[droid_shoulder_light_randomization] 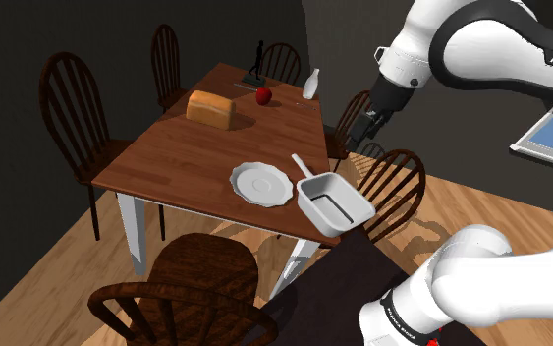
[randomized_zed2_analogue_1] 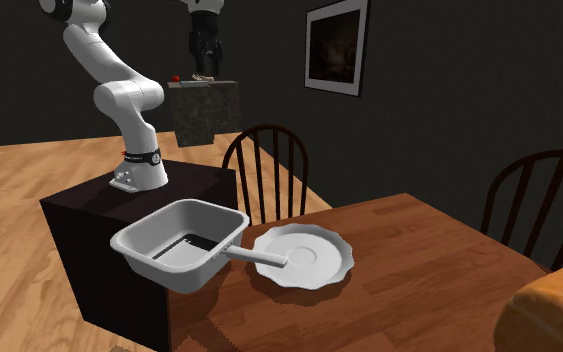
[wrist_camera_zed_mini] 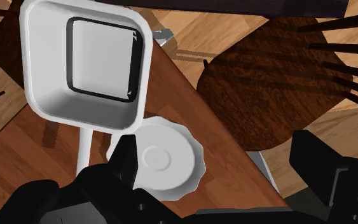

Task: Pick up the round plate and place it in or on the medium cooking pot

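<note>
A white round plate (droid_shoulder_light_randomization: 261,184) with a wavy rim lies on the wooden table (droid_shoulder_light_randomization: 181,147) near its edge. Right beside it stands the white, square-cornered cooking pot (droid_shoulder_light_randomization: 335,201), whose long handle (droid_shoulder_light_randomization: 302,165) runs past the plate's rim. The pot is empty, with a light inner bottom edged by a dark line. My black gripper (droid_shoulder_light_randomization: 367,123) hangs open high above the table's edge, up and off to the side of both. In the wrist view the plate (wrist_camera_zed_mini: 161,159) lies by one of the fingers (wrist_camera_zed_mini: 126,159); nothing is between them. From the second exterior view, plate (randomized_zed2_analogue_1: 301,257) and pot (randomized_zed2_analogue_1: 181,242) sit side by side.
Farther along the table are a bread loaf (droid_shoulder_light_randomization: 211,108), a red apple (droid_shoulder_light_randomization: 263,95), a white bottle (droid_shoulder_light_randomization: 310,85) and a dark figurine (droid_shoulder_light_randomization: 255,64). Wooden chairs (droid_shoulder_light_randomization: 392,187) ring the table; one seat (wrist_camera_zed_mini: 266,83) lies under the gripper. The dark stand (randomized_zed2_analogue_1: 99,220) adjoins the pot's corner.
</note>
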Controlling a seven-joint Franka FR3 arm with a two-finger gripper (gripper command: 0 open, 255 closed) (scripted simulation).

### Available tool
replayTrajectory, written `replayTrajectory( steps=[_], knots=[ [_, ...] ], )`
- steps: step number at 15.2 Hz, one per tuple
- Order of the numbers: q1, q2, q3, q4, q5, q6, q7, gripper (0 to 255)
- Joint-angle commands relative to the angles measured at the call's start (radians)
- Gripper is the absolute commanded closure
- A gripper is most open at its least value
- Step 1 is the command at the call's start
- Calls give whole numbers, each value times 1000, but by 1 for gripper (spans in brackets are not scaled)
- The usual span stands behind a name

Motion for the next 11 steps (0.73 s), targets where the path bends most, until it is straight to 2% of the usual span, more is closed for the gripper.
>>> replayTrajectory(
  steps=[1, 11],
  knots=[
    [0, 0, 0, 0, 0, 0, 0, 0],
    [-13, 244, 121, -119, -94, 374, 123, 0]
  ],
)
